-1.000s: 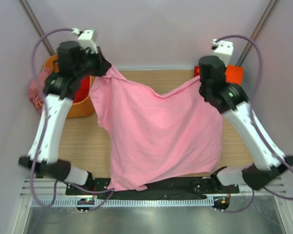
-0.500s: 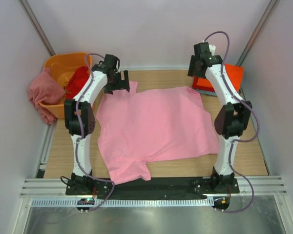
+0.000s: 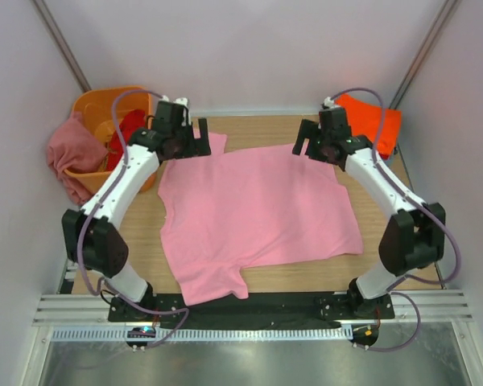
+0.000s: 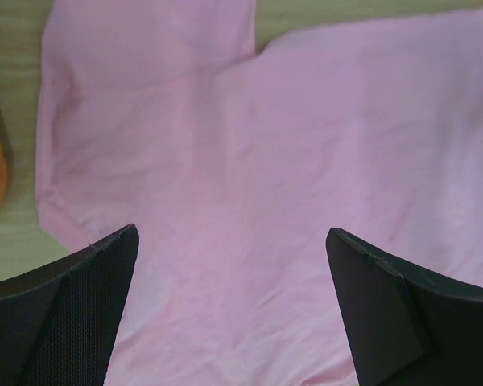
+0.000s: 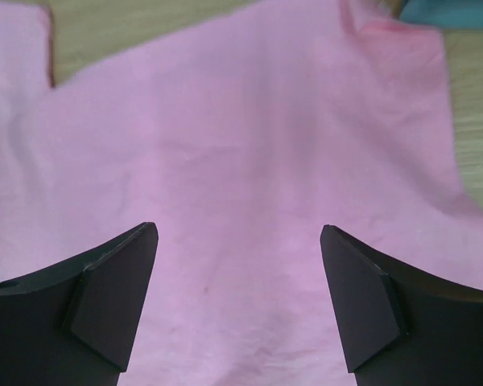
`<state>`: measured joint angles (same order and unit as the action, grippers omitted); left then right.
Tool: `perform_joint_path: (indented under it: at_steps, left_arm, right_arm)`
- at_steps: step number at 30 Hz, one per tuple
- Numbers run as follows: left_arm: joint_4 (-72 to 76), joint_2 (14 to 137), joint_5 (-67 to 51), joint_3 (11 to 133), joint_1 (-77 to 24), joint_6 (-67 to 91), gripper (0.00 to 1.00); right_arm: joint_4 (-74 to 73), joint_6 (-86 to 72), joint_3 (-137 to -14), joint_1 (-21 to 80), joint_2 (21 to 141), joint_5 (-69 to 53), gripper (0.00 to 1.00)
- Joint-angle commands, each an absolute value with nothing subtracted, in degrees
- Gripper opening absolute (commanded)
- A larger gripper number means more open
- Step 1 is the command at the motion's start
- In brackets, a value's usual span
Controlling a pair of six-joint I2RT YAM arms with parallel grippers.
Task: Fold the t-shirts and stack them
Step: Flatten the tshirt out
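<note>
Status: early stage, first fold not yet made.

The light pink shirt (image 3: pixel 258 209) lies spread out in the middle of the table (image 3: pixel 386 257), roughly flat and with no fold in it. One near corner reaches the black rail at the arm bases. Some shallow creases remain.

The left gripper (image 4: pixel 232 235) hangs over the far left part of this shirt with its fingers spread wide. Nothing is between them, and only pink cloth shows below. The right gripper (image 5: pixel 239 231) hangs over the far right part, fingers likewise spread and holding nothing. Neither tool grips the cloth.

Remaining stock, left rear: an orange tub (image 3: pixel 97 100) holds a red shirt (image 3: pixel 127 129), bunched up. A dusty rose shirt (image 3: pixel 68 153) hangs crumpled over the tub's outer wall. Both are unfolded.

Right rear corner: an orange shirt (image 3: pixel 370 121) lies in a compact pile. A blue-grey edge (image 5: pixel 447 12) shows beside the pink shirt in the right wrist view. This is probably the stack begun, but how neatly these two are folded cannot be told from here.

Assessment: at most two shirts are done. The pink one is laid out and ready for folding. It must then go onto the pile. The two at the tub have yet to be laid out, folded and stacked.
</note>
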<state>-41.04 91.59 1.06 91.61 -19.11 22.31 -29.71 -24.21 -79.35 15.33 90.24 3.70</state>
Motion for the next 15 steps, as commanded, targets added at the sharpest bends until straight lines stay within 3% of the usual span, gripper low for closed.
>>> perform_joint_path:
  at_steps: [1,9,15]
  left_arm:
    - [-38.1,95.3,1.8,85.1,-20.1,24.8,0.99]
    - [-34.1,98.3,5.2,79.7,-23.6,30.8,0.98]
    - [-30.8,100.1,10.3,73.3,-24.6,31.6,0.98]
  right_arm:
    - [-24.0,-26.1,-77.1,15.2,93.4,-3.9,0.88]
    - [-28.6,-23.2,-92.0,14.1,109.0,-2.5,0.83]
    - [-22.2,-25.7,-84.8,14.7,109.2,-4.6,0.83]
